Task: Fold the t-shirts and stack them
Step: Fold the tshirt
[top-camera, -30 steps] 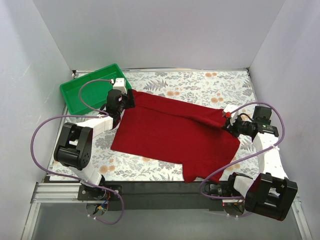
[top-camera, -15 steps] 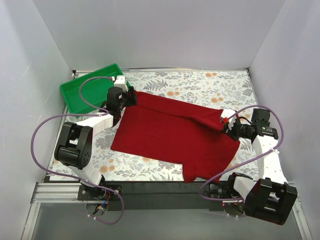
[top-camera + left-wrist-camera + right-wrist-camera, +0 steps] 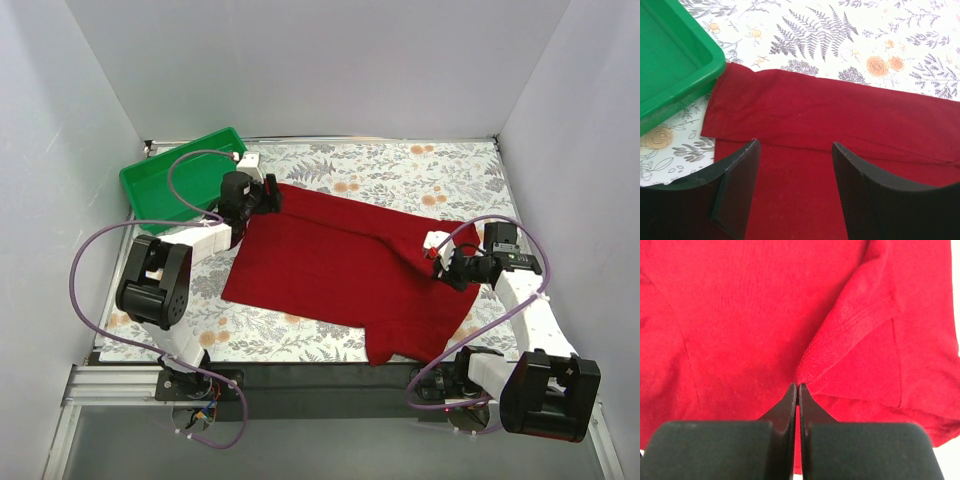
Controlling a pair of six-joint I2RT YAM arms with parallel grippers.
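Item: one dark red t-shirt (image 3: 330, 265), lying open and mostly flat across the middle of the flowered counter (image 3: 400, 165). Its far-left corner is just beside the green tray (image 3: 150, 190), and its near-right corner reaches the counter's near edge.
Stage, as judged: first fold begun from the right side; nothing stacked yet.
Risk 1: the right jaws seem to hold only the tip of a raised hem ridge (image 3: 850, 335). So shallow a pinch could slip off during a pull toward the left, dropping the cloth in a crooked crease.
Risk 2: the left jaws grip nothing, so the far-left corner is unpinned. A drag from the right could slide the whole shirt or bunch it against the tray.
Risk 3: the corner at the near edge could slide off the counter if the cloth is pulled that way.
Left arm (image 3: 195, 240): stretched toward the far-left corner, wrist angled down over the shirt's corner.
Left jaws: about half open, standing over the cloth with only fabric showing below the gap.
Right arm (image 3: 530, 305): elbow bent, wrist turned in toward the centre from the right edge, low over the shirt.
Right jaws: pressed together, the hem ridge meeting their tips.
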